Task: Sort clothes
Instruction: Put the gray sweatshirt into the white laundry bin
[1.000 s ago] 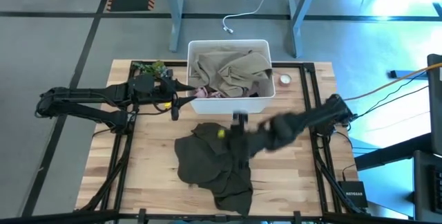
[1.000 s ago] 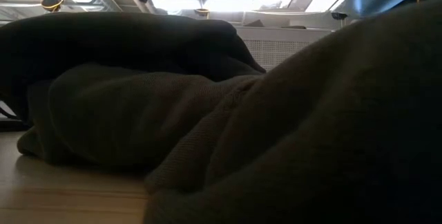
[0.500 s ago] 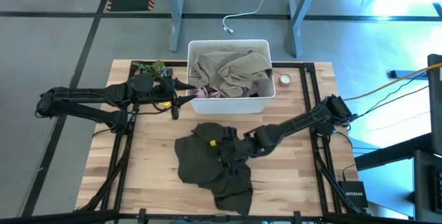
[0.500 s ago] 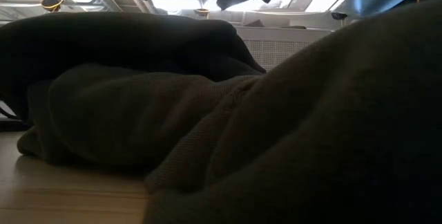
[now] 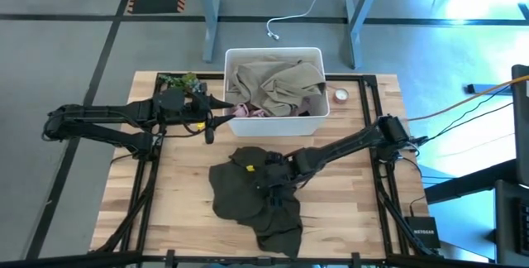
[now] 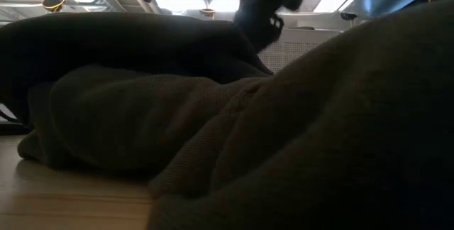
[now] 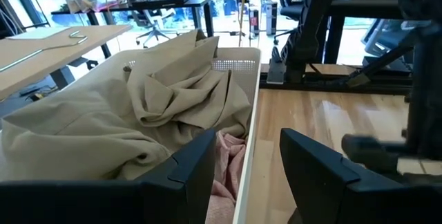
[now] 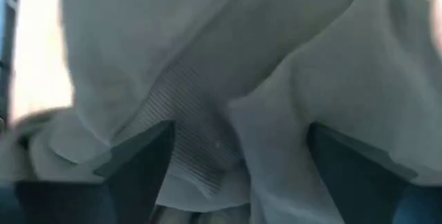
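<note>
A dark olive garment [image 5: 252,198] lies crumpled on the wooden table near its front edge; it also fills the low view [image 6: 213,130]. My right gripper [image 5: 266,174] is open, low over the garment's upper middle. In the right wrist view, its fingers [image 8: 135,162] stand either side of a ribbed hem [image 8: 183,124]. A white bin [image 5: 318,53] at the far middle holds a khaki garment [image 5: 277,82], a pink one [image 5: 246,111] and a black one [image 5: 307,112]. My left gripper [image 5: 207,125] is open and empty by the bin's near left corner. My right gripper comes at the olive garment slanting down from the table's right, its open fingers astride a ribbed fold [image 8: 207,148]. I cannot tell whether the fingertips touch the cloth.
A small green plant [image 5: 178,79] stands at the far left of the table and a small round red and white thing [image 5: 340,96] right of the bin. Black frame rails [image 5: 372,102] run along both table sides. Bare wood lies left and right of the olive garment.
My right gripper has moved mostly straight down toward the olive garment, entering the top of the low view. The garment has kept its shape.
</note>
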`<move>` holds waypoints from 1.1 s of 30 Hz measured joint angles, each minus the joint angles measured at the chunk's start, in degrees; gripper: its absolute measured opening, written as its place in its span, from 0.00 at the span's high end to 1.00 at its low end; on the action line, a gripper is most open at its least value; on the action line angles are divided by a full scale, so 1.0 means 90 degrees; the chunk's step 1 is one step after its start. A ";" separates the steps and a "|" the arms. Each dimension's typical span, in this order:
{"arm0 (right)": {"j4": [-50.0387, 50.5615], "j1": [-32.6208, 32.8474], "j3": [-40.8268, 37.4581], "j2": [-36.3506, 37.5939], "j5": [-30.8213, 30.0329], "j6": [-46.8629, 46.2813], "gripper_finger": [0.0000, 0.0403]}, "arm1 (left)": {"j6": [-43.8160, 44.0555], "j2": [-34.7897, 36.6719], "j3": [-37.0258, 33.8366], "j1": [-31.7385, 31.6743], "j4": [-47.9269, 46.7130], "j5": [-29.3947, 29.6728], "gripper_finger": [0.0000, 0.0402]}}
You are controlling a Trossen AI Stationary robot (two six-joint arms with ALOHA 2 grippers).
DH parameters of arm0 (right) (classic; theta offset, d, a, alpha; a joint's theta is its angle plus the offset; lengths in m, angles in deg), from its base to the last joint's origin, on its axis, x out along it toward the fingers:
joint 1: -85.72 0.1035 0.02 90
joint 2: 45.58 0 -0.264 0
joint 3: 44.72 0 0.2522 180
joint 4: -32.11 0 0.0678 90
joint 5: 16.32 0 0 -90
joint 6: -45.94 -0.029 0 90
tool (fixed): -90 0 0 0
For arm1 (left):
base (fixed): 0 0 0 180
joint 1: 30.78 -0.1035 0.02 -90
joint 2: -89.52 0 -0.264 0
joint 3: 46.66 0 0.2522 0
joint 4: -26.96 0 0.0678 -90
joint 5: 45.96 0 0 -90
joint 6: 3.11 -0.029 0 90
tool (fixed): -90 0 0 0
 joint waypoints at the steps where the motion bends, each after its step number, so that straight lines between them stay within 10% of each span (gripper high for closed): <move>1: -0.0050 0.0031 0.0000 -0.0104 0.0060 -0.0017 0.11 | -0.0002 0.0000 0.0002 0.0002 -0.0003 0.0000 0.61; 12: -0.0744 -0.0187 0.0041 -0.1139 0.0072 0.0940 0.16 | 0.0046 0.0000 0.0002 0.0002 0.0006 0.0000 0.61; 27: 0.0026 -0.0696 0.0034 -0.1301 -0.1293 0.0912 0.89 | 0.0165 -0.0005 0.0002 0.0002 -0.0019 0.0002 0.61; 33: 0.0474 -0.0330 0.0016 -0.1220 -0.2173 0.0822 0.90 | 0.0165 -0.0005 0.0000 0.0002 -0.0042 0.0000 0.61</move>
